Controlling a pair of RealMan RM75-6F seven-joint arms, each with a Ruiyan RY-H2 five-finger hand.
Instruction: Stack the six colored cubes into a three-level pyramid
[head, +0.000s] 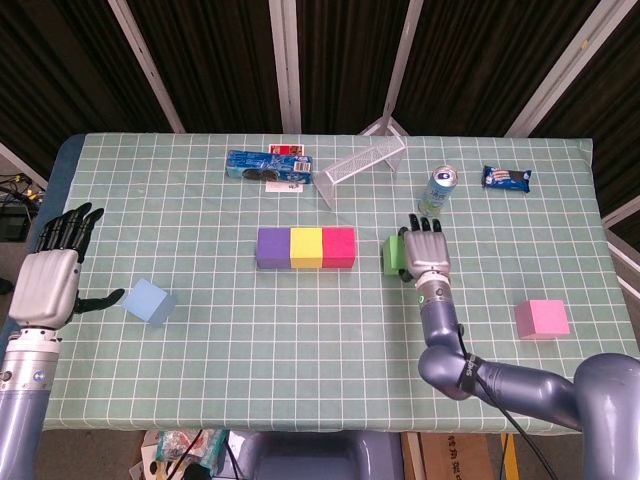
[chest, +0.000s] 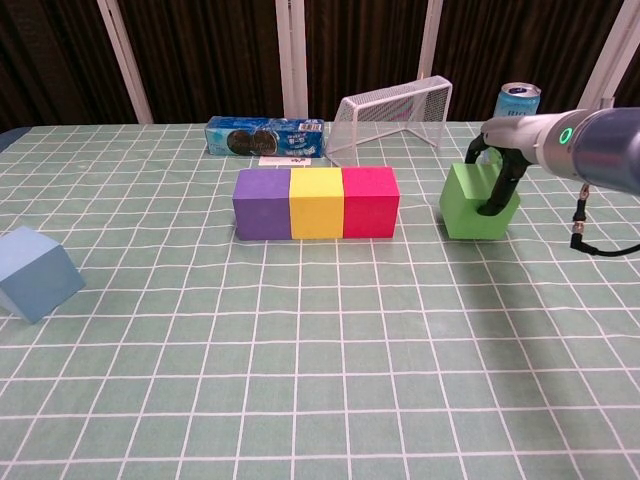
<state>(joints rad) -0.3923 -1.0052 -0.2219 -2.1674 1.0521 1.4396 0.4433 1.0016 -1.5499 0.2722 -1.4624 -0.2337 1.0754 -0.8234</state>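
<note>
Head view shows a row of three touching cubes mid-tabletop (head: 200, 330): purple cube (head: 273, 248), yellow cube (head: 306, 248), red cube (head: 339, 247). Open cloth lies in front of the row and on both sides. The green cube (head: 391, 254) sits just right of the red one with a gap between them, resting on the cloth, and the right robot hand (head: 426, 256) is clamped on it, fingers pointing away toward the can (head: 437, 190). The pink cube (head: 542, 318) lies well apart near the right edge. The blue cube (head: 149, 301) sits tilted toward the left edge; the left robot hand (head: 52, 275) hangs beside it, fingers spread, holding nothing.
</note>
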